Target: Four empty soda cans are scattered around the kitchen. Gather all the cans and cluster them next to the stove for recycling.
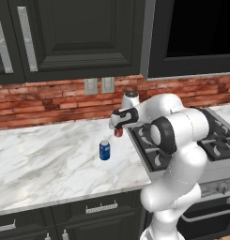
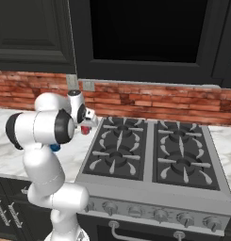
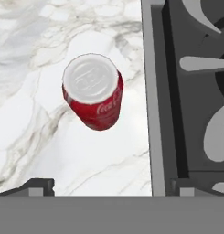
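A red soda can with a silver top stands upright on the marble counter, close to the left edge of the stove. My gripper hovers above it, open, with its fingertips spread wide and nothing between them. From the left base view the red can peeks out just under the gripper, beside the stove. A blue soda can with a white band stands upright on the counter a little to the left and nearer the front. In the right base view the red can sits below the hand, by the stove.
The white marble counter stretches left of the stove, backed by a red brick wall with two outlets. Dark upper cabinets hang overhead, and a black microwave sits above the stove. My arm's elbow overhangs the stove's front left corner.
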